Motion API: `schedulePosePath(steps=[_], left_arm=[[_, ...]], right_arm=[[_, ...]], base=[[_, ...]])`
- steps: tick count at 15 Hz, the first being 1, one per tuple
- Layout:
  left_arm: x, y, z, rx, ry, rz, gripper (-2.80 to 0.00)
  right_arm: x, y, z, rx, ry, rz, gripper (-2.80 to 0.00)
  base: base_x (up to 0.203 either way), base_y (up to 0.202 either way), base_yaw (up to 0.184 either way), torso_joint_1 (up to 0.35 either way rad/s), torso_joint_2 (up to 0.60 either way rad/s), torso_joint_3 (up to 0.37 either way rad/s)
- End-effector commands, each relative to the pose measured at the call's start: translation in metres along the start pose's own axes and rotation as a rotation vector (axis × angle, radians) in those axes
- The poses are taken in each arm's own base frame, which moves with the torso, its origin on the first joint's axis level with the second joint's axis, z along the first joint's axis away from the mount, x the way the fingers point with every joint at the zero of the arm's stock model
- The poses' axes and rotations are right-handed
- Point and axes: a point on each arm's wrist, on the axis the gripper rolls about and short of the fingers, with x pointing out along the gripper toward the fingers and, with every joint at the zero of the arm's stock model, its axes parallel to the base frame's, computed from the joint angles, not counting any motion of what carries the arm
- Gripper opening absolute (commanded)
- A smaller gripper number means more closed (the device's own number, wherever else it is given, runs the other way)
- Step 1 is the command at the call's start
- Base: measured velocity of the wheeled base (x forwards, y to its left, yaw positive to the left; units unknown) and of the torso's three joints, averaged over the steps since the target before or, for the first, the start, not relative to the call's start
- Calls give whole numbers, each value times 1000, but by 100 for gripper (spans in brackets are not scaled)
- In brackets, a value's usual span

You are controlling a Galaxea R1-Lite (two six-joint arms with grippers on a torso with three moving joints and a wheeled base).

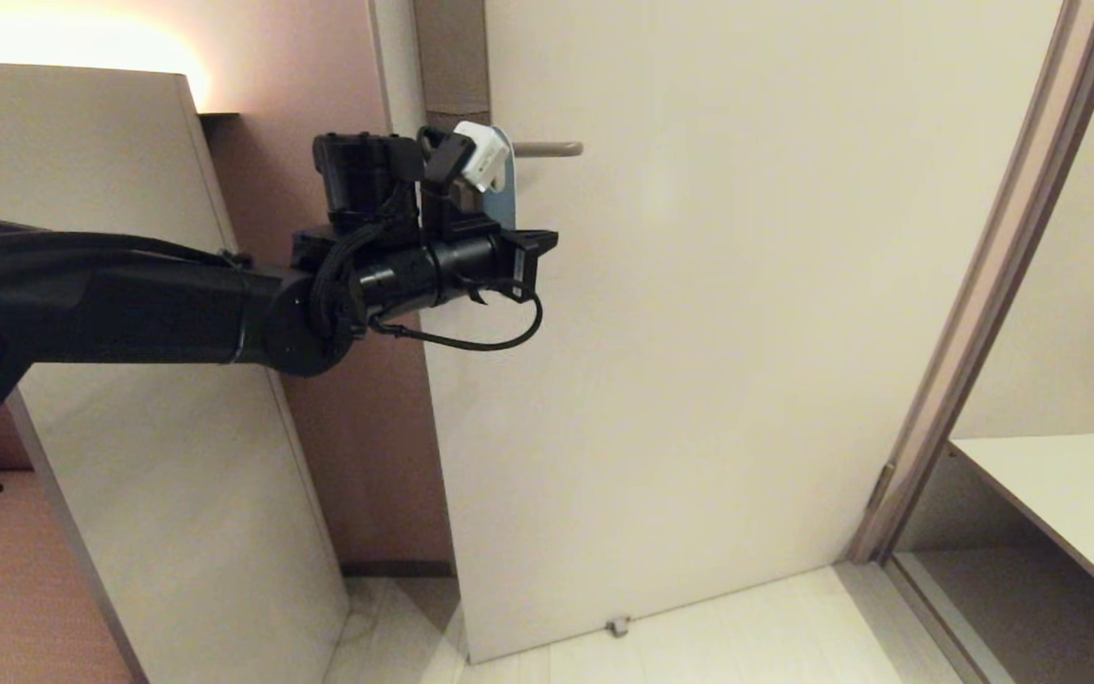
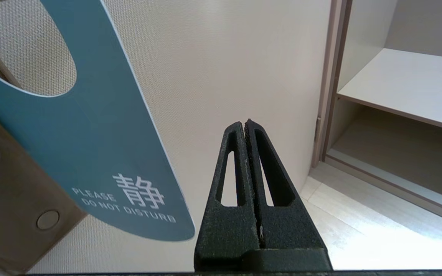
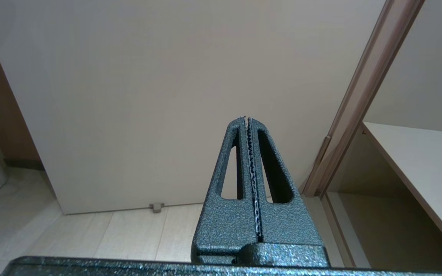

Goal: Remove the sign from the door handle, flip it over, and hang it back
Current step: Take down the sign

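1. The blue sign (image 2: 102, 153) hung on the door handle (image 1: 547, 149), its long axis running down along the door (image 1: 746, 332) from the handle, tilted a little in the left wrist view.
2. Its cut-out loop sat at the top, around the handle, and its rounded free end pointed down toward the floor (image 1: 746, 627).
3. The face turned toward the left wrist camera carried a white Chinese character with "PLEASE DO NOT DISTURB" printed near the lower end.
4. The left end effector (image 2: 247, 124) was raised up near the handle, just beside the sign and apart from it, on the side away from the lock plate (image 2: 21, 214).
5. Its two fingers were clenched together with nothing between them.
6. In the head view the left arm reached in from the left and its wrist covered most of the sign.
7. The right end effector (image 3: 246, 119) was low down facing the door, fingers pressed together and gripping nothing.
8. A pale shelf (image 1: 1069, 503) stood in the opening to the right of the door frame (image 1: 974, 313).
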Motion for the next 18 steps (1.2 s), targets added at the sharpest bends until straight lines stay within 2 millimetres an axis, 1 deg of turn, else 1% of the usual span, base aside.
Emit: schedulePosePath(steps=[1,5,10,15,18], left_arm=[[6,2,-5,-1,4,-1,-280],[12,4,-8,-1,4,-3,-280],[14,3,-11,-9,4,-57,-280],[26,8,-8,0,-27,-55,-280],[27,11,-7,0,-19,-39,-280]], right_arm=[[0,0,0,-1,1,1,-280],[0,0,0,-1,1,1,-280],[0,0,0,-1,1,1,-280],[0,0,0,-1,1,1,-280],[0,0,0,-1,1,1,-280]], base=[[0,0,0,0,0,0],[0,0,0,0,0,0],[0,0,0,0,0,0],[0,0,0,0,0,0],[0,0,0,0,0,0]])
